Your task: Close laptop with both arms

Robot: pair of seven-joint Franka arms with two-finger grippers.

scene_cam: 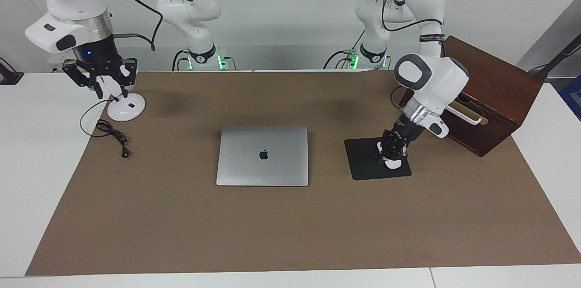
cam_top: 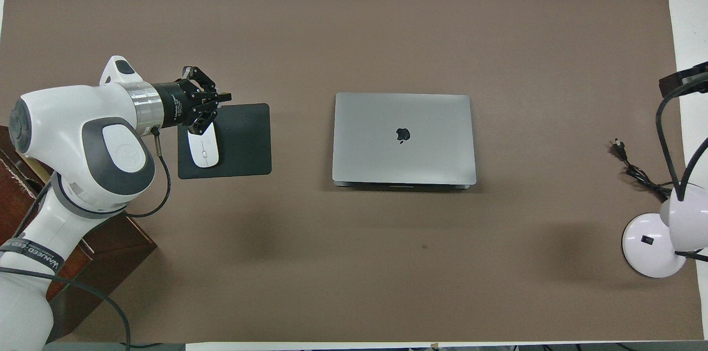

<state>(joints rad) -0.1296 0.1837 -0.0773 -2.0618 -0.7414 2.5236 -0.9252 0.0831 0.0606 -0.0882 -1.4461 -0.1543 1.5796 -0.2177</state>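
The silver-grey laptop (scene_cam: 262,155) (cam_top: 404,138) lies shut and flat at the middle of the brown mat, logo up. Neither gripper is at it. My left gripper (scene_cam: 391,154) (cam_top: 218,101) is shut and hangs low over the white mouse (cam_top: 203,149) on the black mousepad (scene_cam: 363,165) (cam_top: 243,141), toward the left arm's end. I cannot tell whether it touches the mouse. My right gripper (scene_cam: 111,92) is raised near the mat's edge at the right arm's end. Its fingers stand apart with nothing held.
A dark wooden box (scene_cam: 485,93) (cam_top: 27,229) with a white handle stands beside the mousepad at the left arm's end. A black cable (scene_cam: 111,136) (cam_top: 636,171) lies by the lamp base (cam_top: 650,246).
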